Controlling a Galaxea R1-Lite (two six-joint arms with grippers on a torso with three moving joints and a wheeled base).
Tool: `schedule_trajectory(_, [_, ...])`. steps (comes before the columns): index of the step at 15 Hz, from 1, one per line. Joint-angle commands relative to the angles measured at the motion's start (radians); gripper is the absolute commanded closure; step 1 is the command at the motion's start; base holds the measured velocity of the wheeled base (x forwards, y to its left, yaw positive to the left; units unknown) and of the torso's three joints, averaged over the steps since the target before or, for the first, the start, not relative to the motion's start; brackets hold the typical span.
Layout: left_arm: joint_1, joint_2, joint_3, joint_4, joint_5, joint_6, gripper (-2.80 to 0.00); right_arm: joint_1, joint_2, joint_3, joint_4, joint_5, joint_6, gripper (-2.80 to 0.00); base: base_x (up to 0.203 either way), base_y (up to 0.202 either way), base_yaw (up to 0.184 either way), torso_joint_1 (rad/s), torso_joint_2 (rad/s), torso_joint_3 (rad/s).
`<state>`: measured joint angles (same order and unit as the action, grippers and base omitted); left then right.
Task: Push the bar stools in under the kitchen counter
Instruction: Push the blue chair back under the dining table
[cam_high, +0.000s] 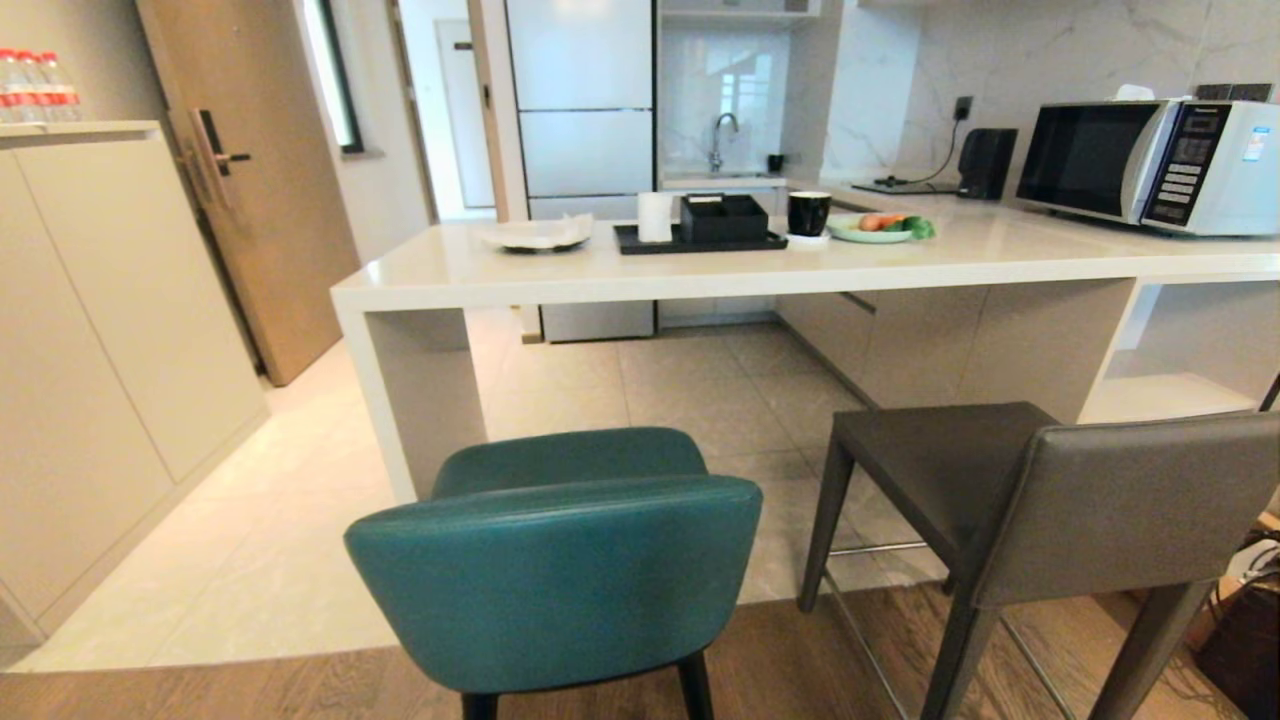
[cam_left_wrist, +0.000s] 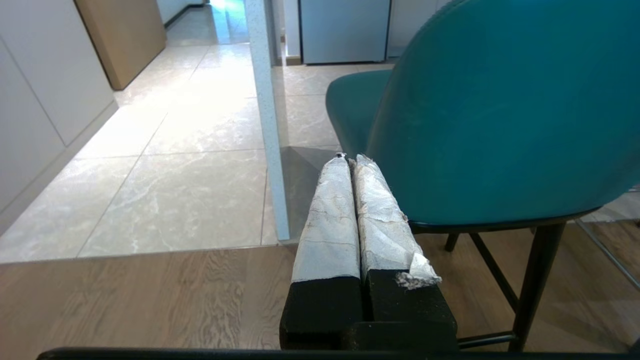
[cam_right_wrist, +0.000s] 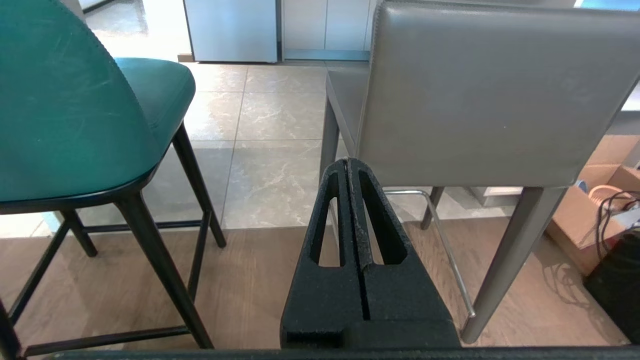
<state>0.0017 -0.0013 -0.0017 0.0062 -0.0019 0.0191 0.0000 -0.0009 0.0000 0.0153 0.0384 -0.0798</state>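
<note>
So far left there's the tall beige cabinet (cam_high: 90, 330) with some water bottles (cam_high: 38, 85) up top, and a wooden door (cam_high: 255, 180) just past it. Then the kitchen counter (cam_high: 620, 275) starts, its slab end panel (cam_high: 425, 400) standing on the pale floor tiles (cam_high: 300, 520)

My left gripper (cam_left_wrist: 348, 159) is down low behind the teal stool (cam_high: 560, 560), just off the left edge of its curved back. Fingers (cam_left_wrist: 330, 210) are pressed flat together, wrapped in whitish tape, nothing between them. Can't tell from here if the tips actually touch the stool or just sit beside it

The teal stool is parked in front of the counter near the end panel, back toward me, seat pointing at the counter but not tucked under it. Its black legs stand on the wood flooring (cam_high: 250, 690) right where it meets the tile

On the counter: a plate (cam_high: 535, 235), a black tray (cam_high: 700, 240) with a paper roll and a black box on it, a black mug (cam_high: 808, 212), a plate of veggies (cam_high: 880, 228), then a microwave (cam_high: 1150, 165) at the right

My right gripper (cam_right_wrist: 349, 161) sits low between the two stools, closer to the dark grey stool (cam_high: 1050, 500), pointing at the lower left corner of its square back. Jaws fully closed, holding nothing

The grey stool is right of the teal one, also out from the counter, angled a bit, with the white shelves (cam_high: 1170, 390) beyond it
</note>
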Motion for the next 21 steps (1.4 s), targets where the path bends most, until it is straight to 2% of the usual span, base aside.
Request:
schedule_trajectory(1, [0.0,0.0,0.0,0.0,0.0,-0.001,0.0,0.0,0.001,0.0,-0.001,0.0,0.005,0.0,0.0,0.0,0.0,0.0,0.0,0.0])
schedule_trajectory(9, [0.0,0.005,-0.004,0.008,-0.001,-0.006,0.0,-0.002,0.001,-0.003,0.002,-0.034,0.029,0.0,0.0,0.0,0.0,0.0,0.0,0.0])
schedule_trajectory(11, [0.001,0.028,-0.056,0.022,-0.001,-0.011,0.0,-0.002,0.003,-0.014,0.03,-0.034,0.029,0.0,0.0,0.0,0.0,0.0,0.0,0.0])
schedule_trajectory(13, [-0.005,0.158,-0.128,0.024,-0.006,-0.012,0.0,-0.001,0.053,-0.082,0.063,-0.042,0.043,0.0,0.0,0.0,0.0,0.0,0.0,0.0])
schedule_trajectory(15, [-0.038,0.354,-0.174,-0.068,-0.008,-0.014,0.0,-0.001,0.226,-0.151,0.041,-0.04,0.082,0.0,0.0,0.0,0.0,0.0,0.0,0.0])
schedule_trajectory(17, [-0.061,0.576,-0.196,-0.234,-0.008,-0.023,0.0,0.0,0.459,-0.187,-0.088,-0.04,0.103,0.0,0.0,0.0,0.0,0.0,0.0,0.0])
schedule_trajectory(21, [-0.074,1.073,-0.201,-0.648,-0.02,-0.035,0.0,0.004,0.988,-0.208,-0.566,-0.048,0.126,0.0,0.0,0.0,0.0,0.0,0.0,0.0])
